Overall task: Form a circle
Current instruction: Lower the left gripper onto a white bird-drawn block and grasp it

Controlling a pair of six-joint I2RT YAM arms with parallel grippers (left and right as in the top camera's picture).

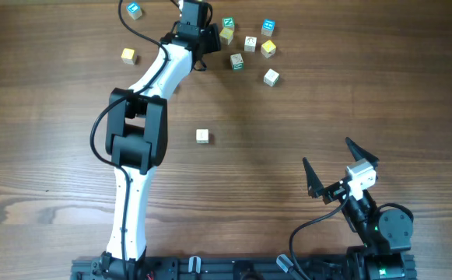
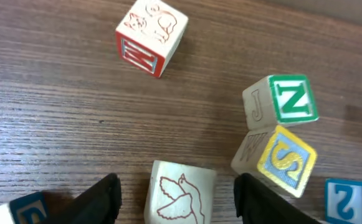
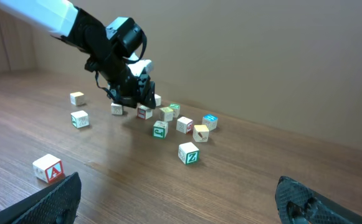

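Observation:
My left gripper [image 2: 177, 186] reaches to the table's far side [image 1: 201, 37]. It stands open around a pale cube with a red bird [image 2: 179, 194], with a gap on each side. Ahead lie a red W cube [image 2: 151, 36], a green N cube [image 2: 283, 99] and a yellow S cube [image 2: 281, 159] touching the N cube. No circle shows: the cubes lie in a loose cluster [image 1: 249, 47]. My right gripper [image 1: 328, 155] [image 3: 181, 199] hangs open and empty at the near right.
A red A cube [image 1: 202, 136] [image 3: 48, 168] sits alone mid-table. A green Z cube [image 3: 189, 153] lies nearest the right arm. A yellow cube [image 1: 128, 55] and a blue cube [image 1: 134, 10] lie far left. Another blue cube [image 2: 349, 199] sits right of my left fingers.

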